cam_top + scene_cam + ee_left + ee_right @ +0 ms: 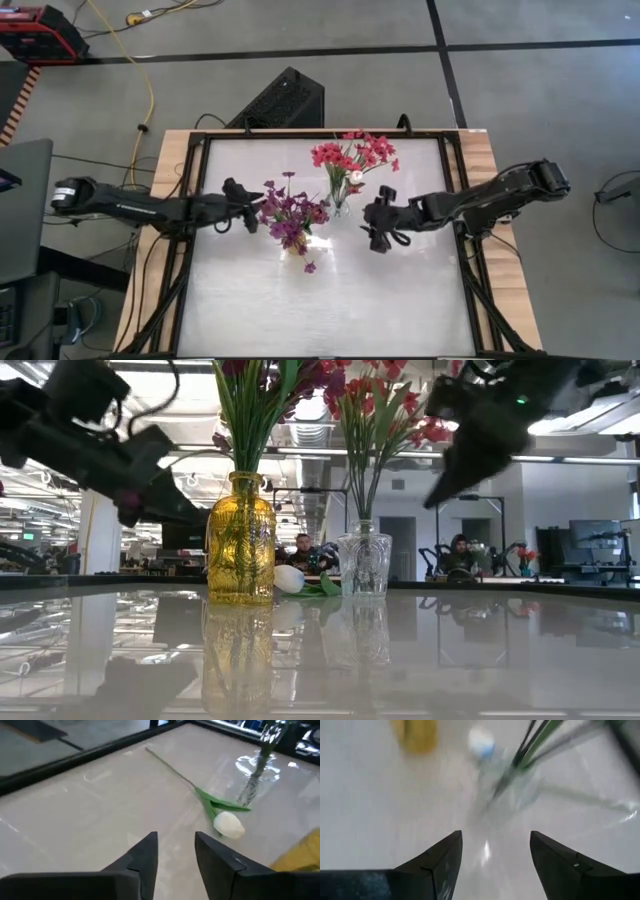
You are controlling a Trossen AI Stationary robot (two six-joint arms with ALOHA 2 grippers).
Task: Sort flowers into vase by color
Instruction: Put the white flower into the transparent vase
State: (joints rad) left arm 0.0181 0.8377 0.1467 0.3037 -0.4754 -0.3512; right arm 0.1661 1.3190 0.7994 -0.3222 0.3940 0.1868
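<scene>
An open-plan office or robotics lab: beyond the glossy white wood-edged table (330, 300) stretch exposed ceiling ducts (310, 435) and strip lights, seated people (458, 555) at desks with dark monitors (595, 540); beside the table, yellow cable (150, 90) crosses grey floor.

1. Purple-magenta flowers (290, 215) stand bunched in the yellow glass vase (241, 540), green stems upright in the low view, blooms spreading wide from above.
2. Red-pink flowers (352, 153) sit in the clear glass vase (364, 563), stems fanning up and out, just beside the yellow one.
3. A white bud (229, 825) lies flat on the table, thin stem trailing away from it, green leaf at its base, resting between the two vases.
4. One small purple bloom (310, 267) droops on its stem from the purple bunch.
</scene>
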